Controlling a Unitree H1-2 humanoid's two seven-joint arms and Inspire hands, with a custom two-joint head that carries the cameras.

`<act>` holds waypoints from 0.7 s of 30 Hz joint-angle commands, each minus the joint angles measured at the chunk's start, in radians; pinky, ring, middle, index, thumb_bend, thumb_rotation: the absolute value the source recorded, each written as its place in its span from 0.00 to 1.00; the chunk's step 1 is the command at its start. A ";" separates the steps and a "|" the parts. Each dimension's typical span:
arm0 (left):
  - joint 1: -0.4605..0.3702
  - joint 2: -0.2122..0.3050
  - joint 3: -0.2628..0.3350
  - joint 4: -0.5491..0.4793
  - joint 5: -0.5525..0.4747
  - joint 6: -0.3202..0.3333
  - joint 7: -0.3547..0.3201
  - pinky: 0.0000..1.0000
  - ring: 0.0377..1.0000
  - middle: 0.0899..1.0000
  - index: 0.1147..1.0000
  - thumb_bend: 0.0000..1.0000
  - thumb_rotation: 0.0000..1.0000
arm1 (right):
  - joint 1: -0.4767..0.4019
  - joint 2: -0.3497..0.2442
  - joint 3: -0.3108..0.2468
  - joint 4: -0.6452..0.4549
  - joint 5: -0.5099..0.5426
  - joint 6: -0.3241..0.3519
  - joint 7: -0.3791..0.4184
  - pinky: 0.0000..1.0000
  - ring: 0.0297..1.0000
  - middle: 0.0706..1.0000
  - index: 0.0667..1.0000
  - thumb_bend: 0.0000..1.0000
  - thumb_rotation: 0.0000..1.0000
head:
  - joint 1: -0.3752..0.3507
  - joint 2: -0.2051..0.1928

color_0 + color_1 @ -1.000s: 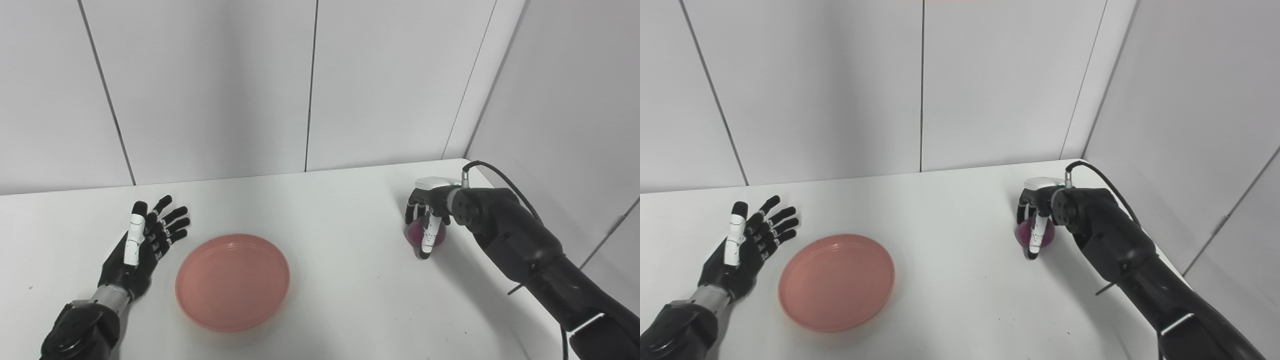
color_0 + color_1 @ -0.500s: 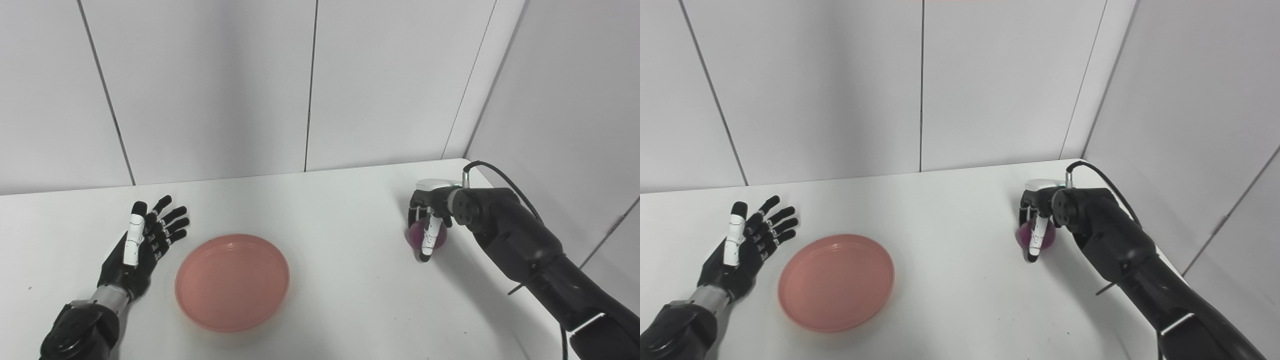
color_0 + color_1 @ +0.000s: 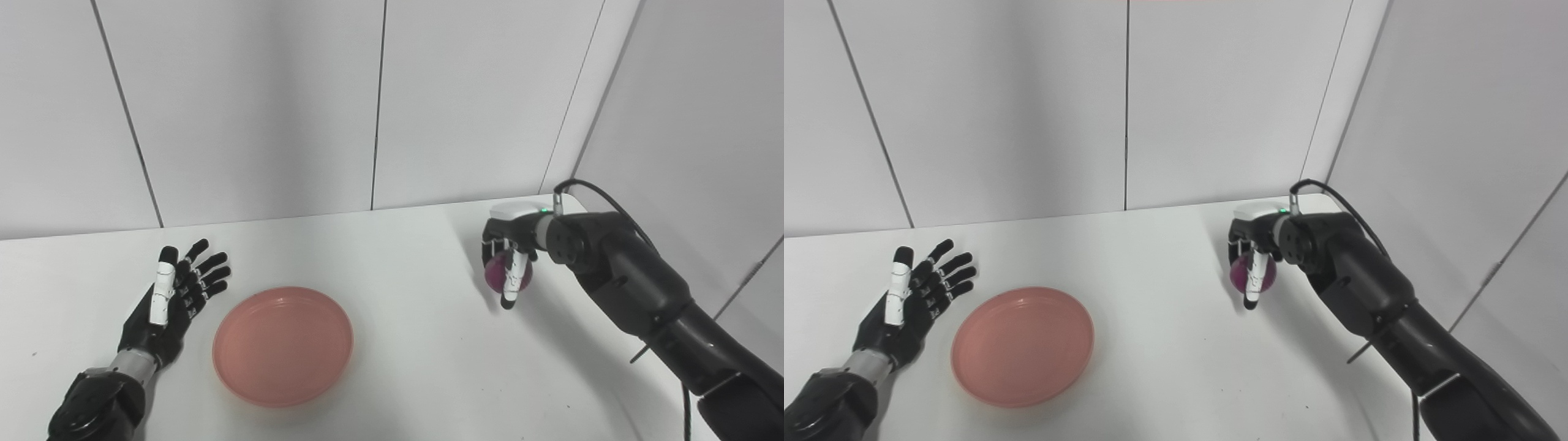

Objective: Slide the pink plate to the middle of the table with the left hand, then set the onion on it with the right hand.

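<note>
Two hands in my view: my right hand (image 3: 509,257) has its fingers wrapped around the purple onion (image 3: 497,275), held above the white table (image 3: 416,343), well right of the pink plate (image 3: 283,344). My left hand (image 3: 174,300) lies empty, fingers spread, just left of the plate.

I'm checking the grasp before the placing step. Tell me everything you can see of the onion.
The onion is small, round and purple-magenta with a smooth, slightly glossy skin. The right hand is shut on it from above, dark fingers curled over its top and sides and a white-banded finger crossing its front, so only part of it shows. It appears lifted just clear of the white table, near the far right corner, well right of the pink plate.
</note>
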 commanded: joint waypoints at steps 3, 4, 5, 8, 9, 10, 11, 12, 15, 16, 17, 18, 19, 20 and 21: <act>0.006 -0.003 -0.006 0.025 0.000 0.036 0.009 0.89 0.86 0.86 0.93 0.86 1.00 | -0.066 -0.021 -0.011 -0.056 -0.012 -0.036 -0.005 0.39 0.46 0.46 0.45 0.53 0.01 | 0.004 0.002; 0.007 -0.003 -0.006 0.023 0.000 0.038 0.010 0.89 0.86 0.86 0.93 0.86 1.00 | -0.070 -0.020 -0.008 -0.061 -0.014 -0.040 -0.002 0.43 0.50 0.47 0.43 0.53 0.00 | 0.004 0.002; 0.007 -0.003 -0.007 0.021 0.001 0.037 0.009 0.89 0.86 0.86 0.93 0.86 1.00 | -0.075 -0.020 -0.003 -0.064 -0.019 -0.045 0.001 0.46 0.52 0.48 0.43 0.53 0.00 | 0.005 0.002; 0.006 -0.004 -0.008 0.024 0.003 0.031 0.011 0.88 0.86 0.86 0.93 0.86 1.00 | -0.088 -0.015 0.006 -0.074 -0.027 -0.061 0.003 0.47 0.53 0.49 0.42 0.53 0.00 | 0.007 0.001; 0.006 -0.005 -0.007 0.025 0.004 0.030 0.012 0.88 0.85 0.86 0.93 0.86 1.00 | -0.093 -0.013 0.008 -0.078 -0.026 -0.066 0.005 0.46 0.51 0.48 0.43 0.53 0.00 | 0.008 0.000; 0.006 -0.006 -0.007 0.025 0.004 0.030 0.013 0.88 0.85 0.85 0.92 0.85 1.00 | -0.096 -0.012 0.008 -0.080 -0.026 -0.070 0.007 0.45 0.51 0.48 0.43 0.53 0.00 | 0.008 0.000; 0.006 -0.006 -0.008 0.026 0.004 0.028 0.013 0.88 0.85 0.85 0.92 0.85 1.00 | -0.103 -0.009 0.013 -0.088 -0.032 -0.074 0.015 0.45 0.50 0.48 0.43 0.53 0.00 | 0.011 -0.001; 0.006 -0.007 -0.008 0.026 0.005 0.027 0.014 0.88 0.85 0.85 0.93 0.85 1.00 | -0.108 -0.007 0.016 -0.094 -0.039 -0.077 0.021 0.44 0.50 0.47 0.44 0.53 0.00 | 0.016 -0.002; 0.006 -0.011 -0.008 0.023 -0.001 0.033 0.010 0.88 0.86 0.86 0.94 0.86 1.00 | -0.119 0.004 0.020 -0.116 -0.042 -0.092 0.025 0.44 0.50 0.46 0.45 0.53 0.01 | 0.026 -0.003; 0.006 -0.013 -0.009 0.023 -0.002 0.035 0.010 0.89 0.86 0.86 0.94 0.86 1.00 | -0.120 0.009 0.017 -0.121 -0.037 -0.096 0.024 0.44 0.50 0.46 0.45 0.53 0.00 | 0.039 -0.005; 0.006 -0.015 -0.008 0.023 -0.002 0.036 0.011 0.89 0.86 0.86 0.94 0.86 0.99 | -0.122 0.014 0.014 -0.125 -0.031 -0.101 0.021 0.43 0.49 0.46 0.45 0.53 0.00 | 0.042 -0.005; 0.006 -0.018 -0.009 0.022 -0.002 0.037 0.012 0.89 0.86 0.86 0.94 0.86 0.99 | -0.123 0.020 0.011 -0.132 -0.026 -0.107 0.017 0.43 0.48 0.47 0.44 0.53 0.00 | 0.060 -0.005; 0.007 -0.020 -0.011 0.021 0.000 0.037 0.014 0.89 0.86 0.86 0.94 0.86 0.99 | -0.124 0.028 0.008 -0.138 -0.024 -0.111 0.011 0.42 0.48 0.47 0.44 0.53 0.00 | 0.063 -0.005; 0.008 -0.024 -0.012 0.018 0.002 0.038 0.016 0.89 0.86 0.86 0.95 0.87 1.00 | -0.125 0.037 0.008 -0.147 -0.025 -0.117 0.006 0.41 0.47 0.46 0.44 0.53 0.00 | 0.075 -0.005; 0.009 -0.026 -0.015 0.016 0.006 0.037 0.018 0.89 0.86 0.86 0.94 0.87 1.00 | -0.128 0.047 0.009 -0.155 -0.027 -0.122 0.004 0.40 0.46 0.45 0.45 0.53 0.01 | 0.082 -0.005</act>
